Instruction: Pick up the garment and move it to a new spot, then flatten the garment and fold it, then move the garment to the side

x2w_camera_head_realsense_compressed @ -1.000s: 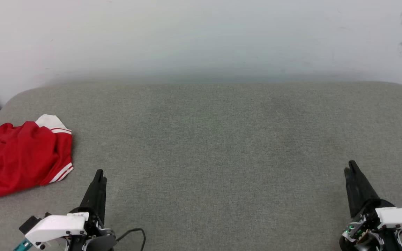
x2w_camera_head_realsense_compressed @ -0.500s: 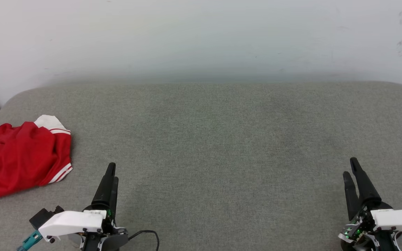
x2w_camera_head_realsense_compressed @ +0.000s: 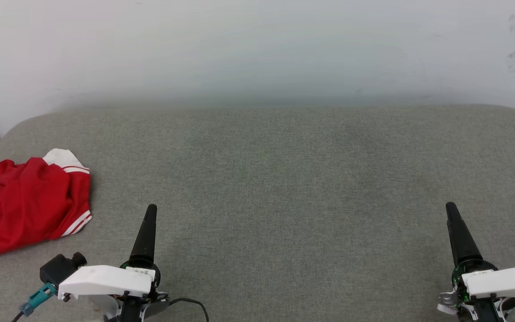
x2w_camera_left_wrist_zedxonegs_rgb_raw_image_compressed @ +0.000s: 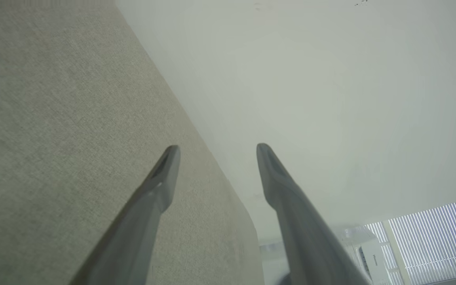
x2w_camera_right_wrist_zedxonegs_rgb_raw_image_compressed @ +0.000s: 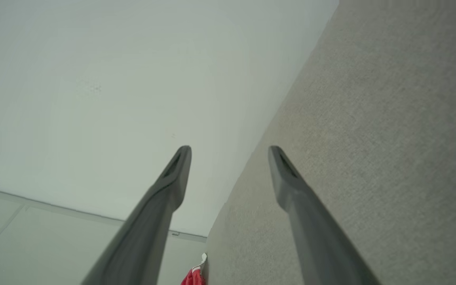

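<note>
Since a second ago, we are seeing our left claw (x2w_camera_head_realsense_compressed: 151, 211) sliding rightward and our right claw (x2w_camera_head_realsense_compressed: 450, 208) rolling edge-on; both are gaping, fingers apart, holding nothing. We are counting two claws and one garment (x2w_camera_head_realsense_compressed: 25, 201), lying crumpled, unmoved, at the desk's (x2w_camera_head_realsense_compressed: 284, 179) far left edge.

Red garment (x2w_camera_head_realsense_compressed: 25, 203) with white sleeve ends and striped trim is seen crumpled in a heap at the grey cushion's (x2w_camera_head_realsense_compressed: 284, 179) far-left edge.
</note>
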